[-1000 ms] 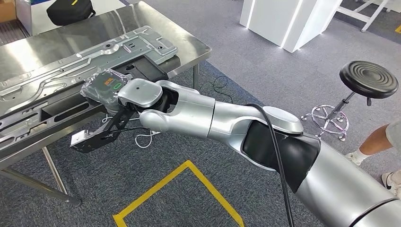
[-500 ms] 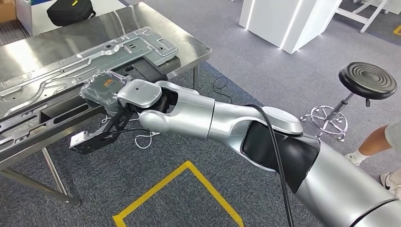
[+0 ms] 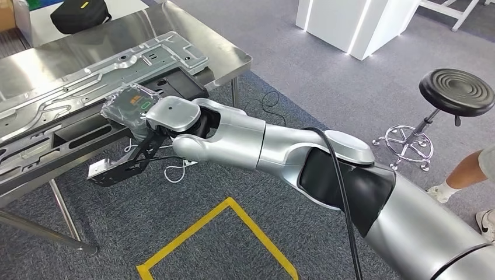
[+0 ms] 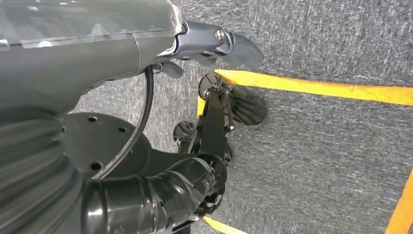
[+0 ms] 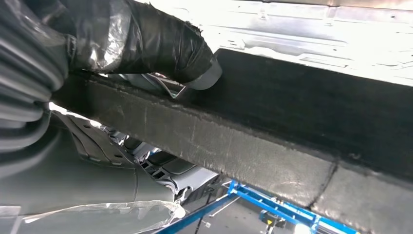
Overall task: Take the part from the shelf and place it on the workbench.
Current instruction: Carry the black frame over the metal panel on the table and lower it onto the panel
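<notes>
My right robot hand grips the part at the worktop's near edge; the part overhangs there, so letting go early could tip it off.

Workshop: steel workbench, floor tape, stool.

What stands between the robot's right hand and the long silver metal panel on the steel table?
The black part the hand grips. The right hand sits at the near edge of the long silver stamped-metal panel, thumb on the black part in front of it.
</notes>
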You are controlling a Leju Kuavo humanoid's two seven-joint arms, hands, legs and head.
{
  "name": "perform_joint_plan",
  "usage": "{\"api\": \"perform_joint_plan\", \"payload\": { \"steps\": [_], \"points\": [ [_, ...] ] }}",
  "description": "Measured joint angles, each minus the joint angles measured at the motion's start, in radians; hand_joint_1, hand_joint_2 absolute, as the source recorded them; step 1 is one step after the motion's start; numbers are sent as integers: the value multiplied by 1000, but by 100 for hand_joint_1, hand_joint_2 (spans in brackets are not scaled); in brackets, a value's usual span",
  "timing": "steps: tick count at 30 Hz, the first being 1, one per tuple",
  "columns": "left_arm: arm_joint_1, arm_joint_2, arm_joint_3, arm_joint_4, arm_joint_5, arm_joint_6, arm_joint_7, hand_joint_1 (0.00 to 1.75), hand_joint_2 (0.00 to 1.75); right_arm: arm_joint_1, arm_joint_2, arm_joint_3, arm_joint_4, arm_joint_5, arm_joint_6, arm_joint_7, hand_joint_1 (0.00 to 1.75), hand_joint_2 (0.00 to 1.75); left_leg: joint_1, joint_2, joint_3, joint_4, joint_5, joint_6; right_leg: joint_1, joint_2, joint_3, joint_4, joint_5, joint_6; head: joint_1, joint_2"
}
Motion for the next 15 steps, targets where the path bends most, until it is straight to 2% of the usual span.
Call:
{"api": "perform_joint_plan", "payload": {
  "steps": [1,3,4,5,6,8,9,10,13,15],
  "points": [
    [-1,0,0,0,0,0,0,0,175,0,0,0,0,0,0,0,175,175,0,11,-23,52,-32,1,2,-3,-1,-2,2,-7,0,0],
    [-2,0,0,0,0,0,0,0,175,1,0,0,0,0,0,0,175,175,-5,20,-81,189,-98,5,11,-8,-4,-2,3,-15,0,0],
    [-2,0,0,0,0,0,0,0,175,2,0,0,1,0,0,0,175,175,-8,20,-100,236,-113,8,15,-11,-5,-1,3,-17,0,0],
    [-2,0,0,0,0,-1,0,0,175,3,0,0,1,0,0,-1,175,175,-11,20,-103,249,-110,12,19,-13,-5,-1,3,-18,0,0],
    [-1,0,0,0,-1,-1,0,0,175,3,0,0,1,0,0,-1,175,175,-14,20,-85,222,-89,18,23,-15,-5,1,3,-19,0,0],
    [-2,1,0,0,-2,-3,-1,0,175,2,1,0,1,0,0,-2,175,175,-23,23,-14,93,-34,34,29,-18,-5,3,1,-19,0,0],
    [-2,2,-1,0,-4,-5,-2,0,175,1,1,0,2,-1,0,-3,175,175,-28,26,16,35,-18,40,32,-19,-6,5,-1,-19,0,0],
    [-3,3,-1,0,-5,-6,-3,0,175,0,1,0,2,-1,0,-3,175,175,-32,28,34,-1,-12,44,34,-20,-8,6,-1,-16,0,0],
    [-2,3,-6,0,-6,-9,-5,0,175,-1,1,0,2,-2,0,-5,175,175,-34,27,41,-23,-10,51,34,-23,-11,4,0,-4,0,0],
    [-2,3,-7,0,-6,-10,-5,0,175,-3,1,0,3,-3,-1,-6,175,175,-28,26,49,-34,-4,59,33,-20,-21,31,-21,6,0,0]
  ]
}}
